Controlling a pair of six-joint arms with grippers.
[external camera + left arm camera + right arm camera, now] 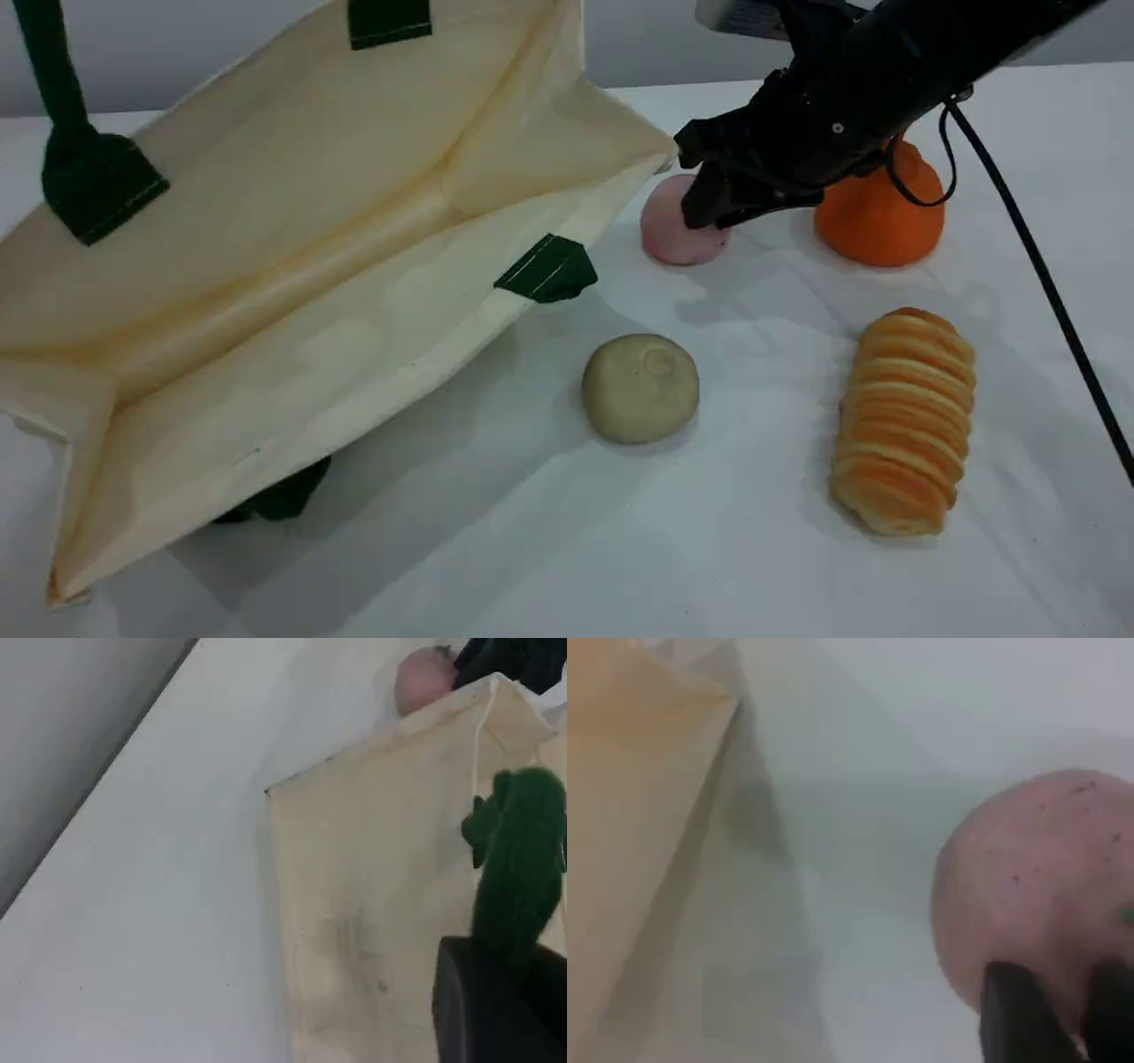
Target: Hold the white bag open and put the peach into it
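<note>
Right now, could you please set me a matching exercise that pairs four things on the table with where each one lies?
Things:
1 peach
2 orange fruit
3 round bun
4 ridged bread roll

Places:
A front right
B at the right hand
C back right
D middle, near the bag mouth

Pairs: 1-B, 2-C, 3-D, 4-A.

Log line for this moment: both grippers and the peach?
left gripper: shut on green handle of white bag, mouth open | right gripper: just above peach | peach: on table, outside bag
</note>
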